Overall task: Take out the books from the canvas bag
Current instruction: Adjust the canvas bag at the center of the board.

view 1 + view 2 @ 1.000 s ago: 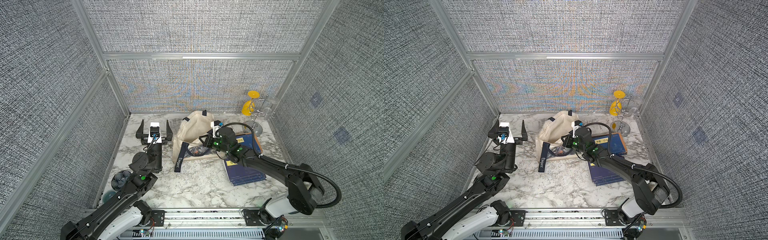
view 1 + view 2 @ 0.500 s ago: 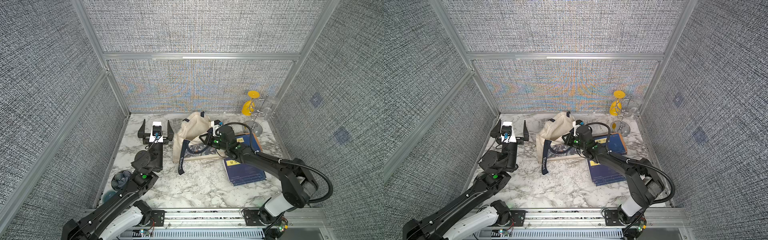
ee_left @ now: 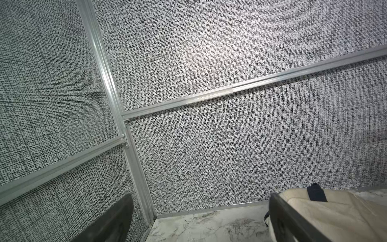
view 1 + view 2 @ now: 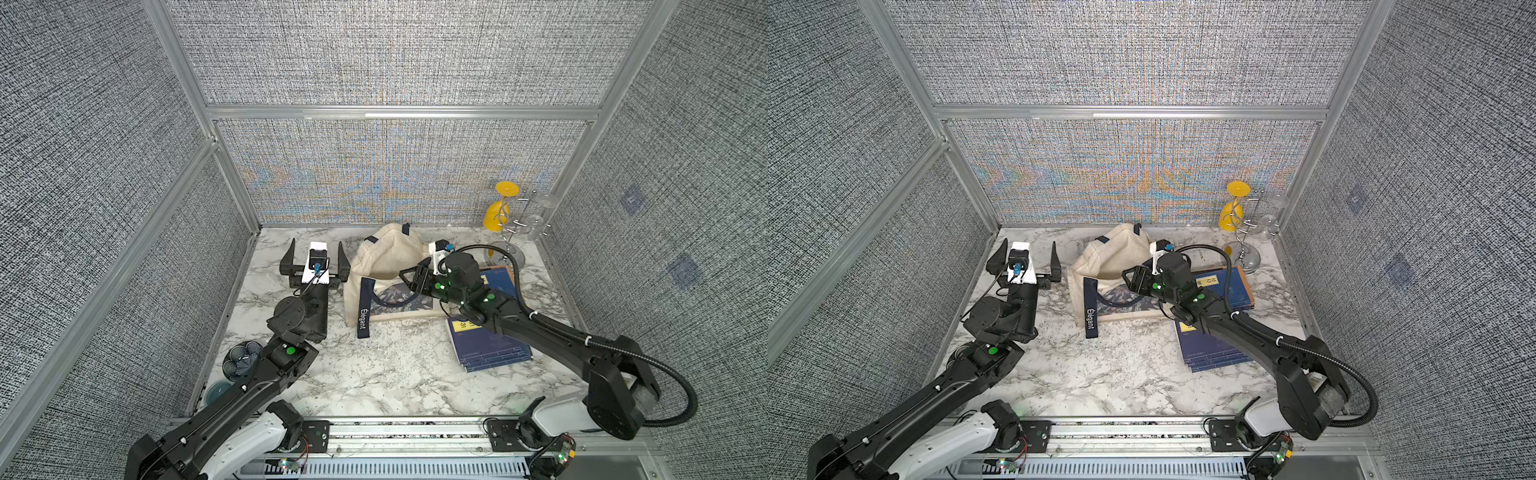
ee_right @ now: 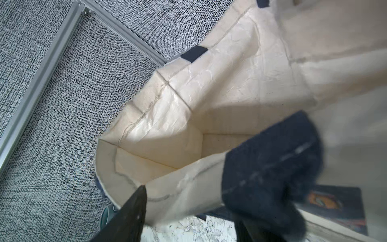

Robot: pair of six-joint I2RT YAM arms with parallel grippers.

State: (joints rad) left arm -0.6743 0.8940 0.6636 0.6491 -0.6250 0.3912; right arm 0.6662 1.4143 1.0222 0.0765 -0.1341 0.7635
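Cream canvas formed the canvas bag [image 4: 386, 253] [image 4: 1113, 253], which lay slumped in the upper middle of the marble desk [image 4: 395, 374] [image 4: 1121, 374] in both top views. Its navy "Elegant" strap [image 4: 363, 309] hung down its near side beside a dark floral panel [image 4: 399, 297].

The right hand [image 4: 409, 282] [image 4: 1129, 278] sat at the bag's mouth, just right of the frame's centre. In the right wrist view its jaws stood apart, and the bag's front wall [image 5: 188, 188] ran across the gap between them. One black finger [image 5: 129, 215] showed plainly. The other was hidden behind a blurred navy handle [image 5: 270, 163] that lay against it. The bag's pale lining [image 5: 188, 94] showed inside.

The left hand [image 4: 316, 245] [image 4: 1028, 245] hovered left of the bag with its jaws spread wide and nothing between them. It was near the cloth but apart from it. The left wrist view showed both fingers [image 3: 111, 222] framing the wall corner, with the bag [image 3: 335, 209] beyond one of them.

The books were outside the bag, on the desk right of centre. A navy stack [image 4: 490, 347] [image 4: 1212, 349] lay under the right arm, its yellow label partly covered. One more book [image 4: 498, 278] [image 4: 1221, 284] lay farther back, just right of the bag.

A wire rack [image 4: 519, 224] holding a yellow glass [image 4: 500, 208] stood in the upper right corner of the desk. Bluish cups [image 4: 241, 359] sat at the lower left edge.
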